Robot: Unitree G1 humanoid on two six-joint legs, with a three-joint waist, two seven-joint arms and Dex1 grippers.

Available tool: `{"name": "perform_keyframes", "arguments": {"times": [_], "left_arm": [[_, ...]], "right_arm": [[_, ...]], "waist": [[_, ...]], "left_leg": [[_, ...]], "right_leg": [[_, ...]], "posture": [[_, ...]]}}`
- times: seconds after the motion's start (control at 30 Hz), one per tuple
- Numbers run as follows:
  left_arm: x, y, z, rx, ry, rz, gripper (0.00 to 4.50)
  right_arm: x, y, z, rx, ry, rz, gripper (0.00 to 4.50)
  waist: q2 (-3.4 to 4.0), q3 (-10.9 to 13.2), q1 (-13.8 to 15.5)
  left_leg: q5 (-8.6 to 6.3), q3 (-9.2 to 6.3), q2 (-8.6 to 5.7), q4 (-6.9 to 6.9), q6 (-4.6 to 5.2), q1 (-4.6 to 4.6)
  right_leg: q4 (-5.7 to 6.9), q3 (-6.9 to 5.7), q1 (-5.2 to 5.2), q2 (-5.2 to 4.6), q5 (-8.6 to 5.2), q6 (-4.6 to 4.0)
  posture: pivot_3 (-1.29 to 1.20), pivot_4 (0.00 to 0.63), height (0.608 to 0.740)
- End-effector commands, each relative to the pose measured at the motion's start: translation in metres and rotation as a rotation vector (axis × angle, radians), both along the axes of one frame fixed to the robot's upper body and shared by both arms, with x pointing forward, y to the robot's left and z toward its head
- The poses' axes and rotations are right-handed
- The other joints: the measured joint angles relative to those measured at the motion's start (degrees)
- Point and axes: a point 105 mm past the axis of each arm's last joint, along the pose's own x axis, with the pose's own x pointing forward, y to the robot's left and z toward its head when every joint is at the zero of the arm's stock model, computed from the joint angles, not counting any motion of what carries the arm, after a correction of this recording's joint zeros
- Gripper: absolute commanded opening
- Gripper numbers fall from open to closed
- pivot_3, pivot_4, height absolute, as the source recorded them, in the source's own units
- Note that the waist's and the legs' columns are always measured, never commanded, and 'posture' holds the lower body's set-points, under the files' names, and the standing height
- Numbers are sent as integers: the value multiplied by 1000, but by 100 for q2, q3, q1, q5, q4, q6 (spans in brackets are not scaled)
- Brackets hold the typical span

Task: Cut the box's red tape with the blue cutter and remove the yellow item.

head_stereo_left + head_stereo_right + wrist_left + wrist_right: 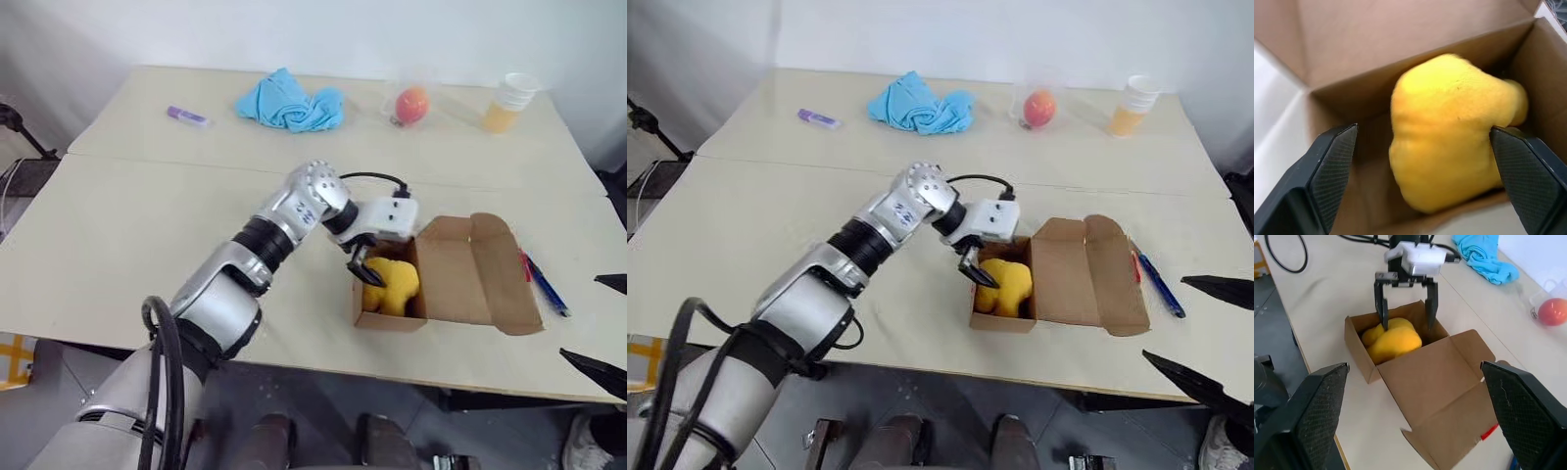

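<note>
The brown box [460, 279] lies open on the table, its flaps folded out to the right. The yellow item [392, 286] sits inside it at the left end. My left gripper [361, 266] reaches down into the box, open, with one finger [1332, 166] on each side of the yellow item [1449, 127] and not closed on it. A strip of red tape [525, 262] shows at the flap's outer edge. The blue cutter [544, 284] lies on the table just right of the flaps. My right gripper [1205, 333] hangs open and empty right of the cutter.
At the back of the table lie a crumpled blue cloth [290, 102], a purple marker [187, 116], an orange-red fruit [411, 103] in a clear cup, and a cup of orange liquid [507, 103]. The table's front edge [392, 377] runs close below the box.
</note>
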Motion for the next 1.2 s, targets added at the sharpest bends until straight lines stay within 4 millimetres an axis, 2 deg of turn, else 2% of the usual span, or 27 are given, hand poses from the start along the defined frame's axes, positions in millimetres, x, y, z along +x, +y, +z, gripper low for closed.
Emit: {"name": "perform_keyframes", "arguments": {"times": [0.03,0.27,0.47,0.6,0.7,0.83,0.9,0.97,1.0,1.07,1.1,1.13,1.17,1.2], "left_arm": [[-2,-9,10,3,-51,-44,3899],[-10,-18,19,-39,-24,-87,1780],[-19,-17,43,-190,153,-101,105],[-18,-5,96,-496,385,-89,35],[-13,11,115,-629,390,-105,35],[23,56,132,-850,296,93,35],[45,98,128,-919,214,261,35],[62,160,110,-925,110,457,35],[64,179,103,-915,88,512,35],[63,228,84,-926,74,667,35],[60,265,66,-930,33,803,35],[56,291,53,-924,-1,897,35],[49,308,42,-918,2,964,35],[46,314,38,-924,-5,990,35]], "right_arm": [[-4,2,4,-8,-33,-15,4500],[-1,-1,3,2,-30,-34,4500],[8,-3,3,32,-50,-36,4500],[15,-1,4,68,-60,-18,4500],[19,2,4,86,-64,-2,4500],[29,19,6,153,-79,72,4500],[37,35,6,199,-95,137,4500],[48,54,7,264,-121,214,4500],[52,60,8,282,-128,235,4500],[63,69,7,302,-155,270,4500],[72,72,5,328,-157,280,4500],[78,74,4,345,-158,287,4500],[85,75,4,351,-176,281,4500],[88,75,4,351,-183,286,4500]], "waist": [[0,0,-3],[1,0,-12],[2,-1,-16],[1,0,-34],[5,-3,-50],[8,-4,-147],[8,-4,-204],[13,-7,-321],[17,-6,-339],[14,-4,-351],[13,-4,-349],[13,-4,-365],[9,-2,-353],[8,-1,-342]], "left_leg": [[0,4,-1,0,0,0],[0,6,1,0,0,1],[0,4,5,0,0,1],[0,4,7,1,0,0],[0,3,10,1,0,1],[2,5,13,1,-3,10],[7,2,14,1,-11,13],[10,4,18,-3,-18,21],[10,0,21,-10,-21,34],[7,-14,15,-21,-29,56],[3,-15,15,-16,-35,58],[2,-15,16,-14,-35,60],[-3,-12,16,-13,-36,67],[-6,-15,14,-12,-33,67]], "right_leg": [[-5,2,0,0,2,3],[-6,1,0,2,2,4],[-5,0,0,1,2,4],[-3,-1,-1,2,2,4],[0,-3,-3,2,2,4],[9,-2,-1,1,2,3],[13,-3,-1,3,2,3],[19,-2,-4,4,2,3],[23,-1,-7,5,2,2],[46,-1,-16,5,-2,-6],[63,-11,-21,4,-6,-13],[64,-11,-20,4,-6,-14],[66,-8,-21,2,-5,-16],[67,-8,-21,-1,-5,-16]], "posture": [[0,150,740],[0,150,740],[0,150,740],[0,150,740],[0,150,740],[0,150,740],[0,150,740],[0,150,740],[0,150,740],[0,150,740],[0,150,740],[0,150,740],[0,150,740],[0,150,740]]}}
